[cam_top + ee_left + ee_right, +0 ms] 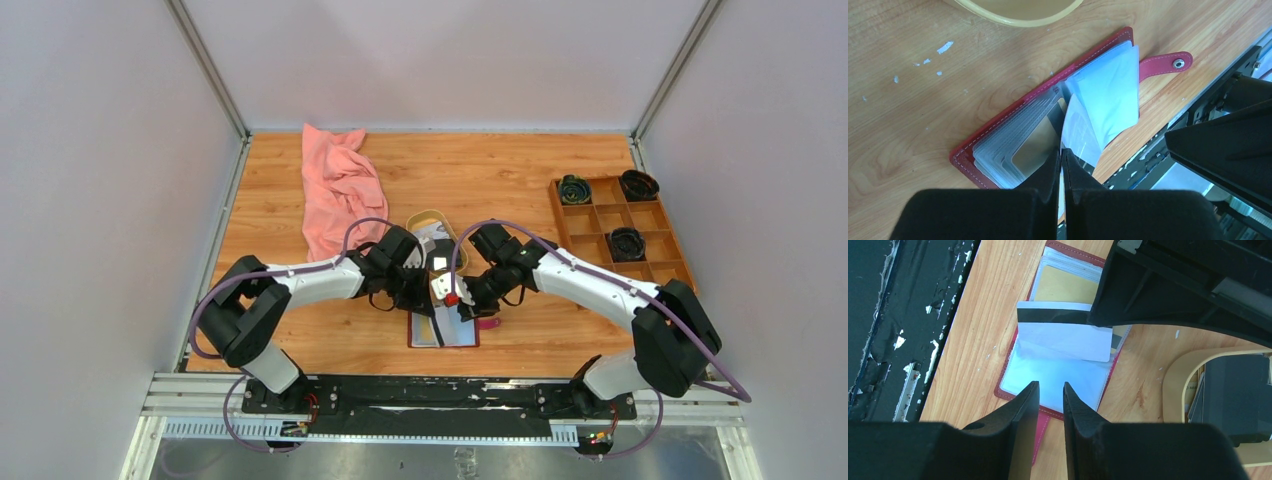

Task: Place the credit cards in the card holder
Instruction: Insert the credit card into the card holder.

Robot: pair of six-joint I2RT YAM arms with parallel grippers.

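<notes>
Wood-grain table (500, 170), pale walls. Red stitched holder (968, 150) lies open at the near edge between both arms, clear sleeves (1013, 135) fanned, snap tab (1178, 63) flat on the wood. White card (1063, 337) with a black stripe stands among the sleeves. Tan oval dish (1173, 380) just behind holds dark cards (1233, 395); their print is unreadable. Divided wooden tray (600, 215): dark coils (626, 243) in three cells. Claws: left gripper (1062, 155) closed tight at the white card's edge, pinch unconfirmed; right gripper (1050, 390) over the holder, narrow gap, nothing between.
</notes>
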